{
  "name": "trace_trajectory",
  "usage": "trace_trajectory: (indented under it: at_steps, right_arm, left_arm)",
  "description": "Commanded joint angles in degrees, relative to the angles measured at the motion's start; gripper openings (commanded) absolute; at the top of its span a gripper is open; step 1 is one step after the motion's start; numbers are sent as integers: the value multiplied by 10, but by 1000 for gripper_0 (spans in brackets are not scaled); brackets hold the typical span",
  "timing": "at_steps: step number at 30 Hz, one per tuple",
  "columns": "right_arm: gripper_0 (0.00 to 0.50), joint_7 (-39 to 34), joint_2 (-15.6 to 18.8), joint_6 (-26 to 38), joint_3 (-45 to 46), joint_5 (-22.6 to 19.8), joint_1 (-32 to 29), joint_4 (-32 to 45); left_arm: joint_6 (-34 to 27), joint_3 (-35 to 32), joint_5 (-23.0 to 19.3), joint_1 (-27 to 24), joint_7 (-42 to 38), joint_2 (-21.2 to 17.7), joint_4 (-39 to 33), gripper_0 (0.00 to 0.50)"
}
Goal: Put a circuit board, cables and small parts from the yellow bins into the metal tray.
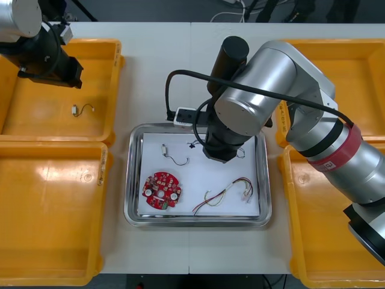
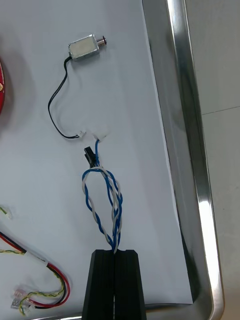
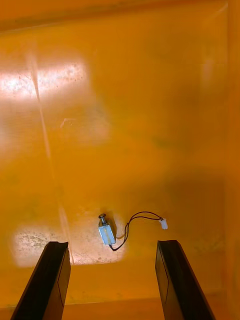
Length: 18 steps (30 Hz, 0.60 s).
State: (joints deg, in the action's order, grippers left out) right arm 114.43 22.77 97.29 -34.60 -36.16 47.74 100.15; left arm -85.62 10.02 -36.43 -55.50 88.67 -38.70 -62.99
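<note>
My right gripper (image 2: 116,251) hangs over the metal tray (image 1: 131,180), shut on the middle of the twisted blue and white cable (image 2: 104,197). The rest of that cable hangs above the tray's white inside. Beyond the cable's far end lies a small metal part (image 2: 82,49) with a black wire. The round red circuit board (image 1: 161,189) and a red and yellow cable (image 1: 231,191) also lie in the tray. My left gripper (image 3: 112,247) is open above the far left yellow bin (image 1: 113,90). Another small metal part (image 3: 106,232) lies on that bin's floor between its fingers, lower down.
A second yellow bin (image 1: 48,205) stands at the near left, and two more (image 1: 361,54) (image 1: 325,241) stand at the right. The right arm's forearm crosses over the right bins and hides the tray's far right corner.
</note>
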Motion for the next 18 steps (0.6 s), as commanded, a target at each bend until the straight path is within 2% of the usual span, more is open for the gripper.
trace_trajectory:
  at_steps: [1, 8, 18]
  right_arm:
    - [0, 80, 0, -25, -4, 11, -1, -20]
    - [0, 140, 8, -58, -4, 14, -10, -40]
    - [0, 154, 30, -80, -4, 13, -40, -40]
  left_arm:
    - [18, -13, 0, 23, 47, -23, -6, 500]
    - [38, -4, -7, 48, 53, -23, -6, 500]
    - [77, 12, -10, 79, 52, -23, -6, 500]
